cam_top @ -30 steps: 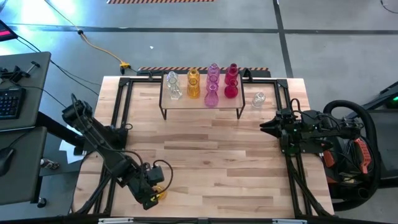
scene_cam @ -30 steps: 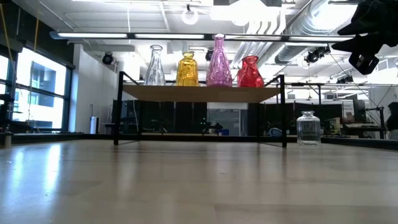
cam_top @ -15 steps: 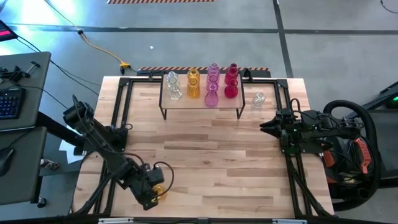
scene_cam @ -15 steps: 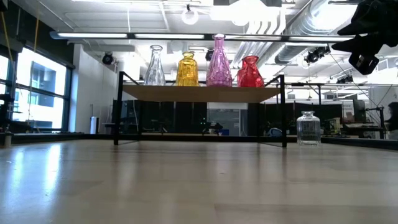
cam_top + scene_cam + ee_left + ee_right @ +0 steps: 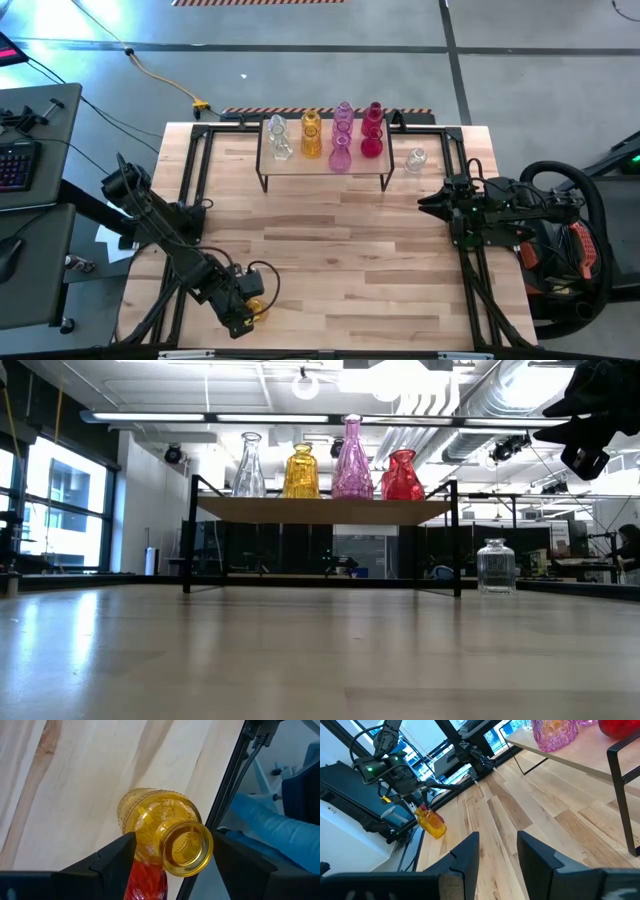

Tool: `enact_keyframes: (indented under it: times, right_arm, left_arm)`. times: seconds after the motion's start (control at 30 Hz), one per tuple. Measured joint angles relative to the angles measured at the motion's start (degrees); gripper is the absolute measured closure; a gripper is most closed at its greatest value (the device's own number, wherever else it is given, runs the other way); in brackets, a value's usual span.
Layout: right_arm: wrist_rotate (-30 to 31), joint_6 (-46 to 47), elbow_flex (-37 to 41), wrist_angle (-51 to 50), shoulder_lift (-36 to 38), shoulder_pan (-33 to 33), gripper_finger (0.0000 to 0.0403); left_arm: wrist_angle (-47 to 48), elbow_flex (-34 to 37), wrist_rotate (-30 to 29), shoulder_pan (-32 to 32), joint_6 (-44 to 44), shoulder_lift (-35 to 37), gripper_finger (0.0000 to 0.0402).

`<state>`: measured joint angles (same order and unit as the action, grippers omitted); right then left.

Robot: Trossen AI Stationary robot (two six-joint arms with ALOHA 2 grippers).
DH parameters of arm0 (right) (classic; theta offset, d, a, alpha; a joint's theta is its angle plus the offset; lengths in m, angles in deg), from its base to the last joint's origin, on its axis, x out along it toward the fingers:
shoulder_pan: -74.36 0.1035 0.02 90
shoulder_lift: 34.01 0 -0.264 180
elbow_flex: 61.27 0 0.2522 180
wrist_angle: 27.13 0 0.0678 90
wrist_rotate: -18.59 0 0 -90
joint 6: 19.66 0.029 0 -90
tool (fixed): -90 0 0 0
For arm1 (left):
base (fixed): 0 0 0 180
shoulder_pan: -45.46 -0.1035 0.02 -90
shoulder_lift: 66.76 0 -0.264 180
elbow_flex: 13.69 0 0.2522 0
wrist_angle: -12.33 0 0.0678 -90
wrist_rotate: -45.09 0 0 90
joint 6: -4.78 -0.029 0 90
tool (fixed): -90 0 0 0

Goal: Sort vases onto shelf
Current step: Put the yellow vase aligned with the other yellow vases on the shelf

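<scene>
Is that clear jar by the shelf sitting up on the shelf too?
No, the clear jar stands on the table, beside the shelf.

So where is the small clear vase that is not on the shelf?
In the high view the clear vase stands on the table, just right of the shelf, near the right gripper.

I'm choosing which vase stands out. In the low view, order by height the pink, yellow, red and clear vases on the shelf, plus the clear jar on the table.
1. pink vase
2. clear vase
3. yellow vase and red vase, about alike
4. clear jar, though distance from the camera makes this unsure
</scene>
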<state>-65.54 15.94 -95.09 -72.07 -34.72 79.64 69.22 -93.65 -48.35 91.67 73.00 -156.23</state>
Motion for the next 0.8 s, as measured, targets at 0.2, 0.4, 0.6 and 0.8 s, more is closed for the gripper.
enact_keyframes:
  times: [0.2, 0.4, 0.6, 0.8]
  right_arm:
    - [-0.02, -0.02, 0.00, 0.00, 0.00, 0.02, 0.0289]
    - [0.00, -0.02, 0.00, -0.02, 0.00, 0.00, 0.0289]
    - [0.00, -0.02, 0.00, -0.02, 0.00, 0.02, 0.0289]
    - [0.00, -0.02, 0.00, -0.02, 0.00, 0.02, 0.0289]
  left_arm:
    - [-0.12, 0.04, 0.36, -0.43, -2.24, 0.00, 0.0148]
    - [-0.21, 0.04, 1.27, -0.83, -2.44, 0.00, 0.0162]
    - [-0.30, 0.04, 1.09, -0.83, -2.37, 0.12, 0.0198]
    - [-0.43, -0.04, 1.05, -0.83, -2.31, 0.13, 0.0234]
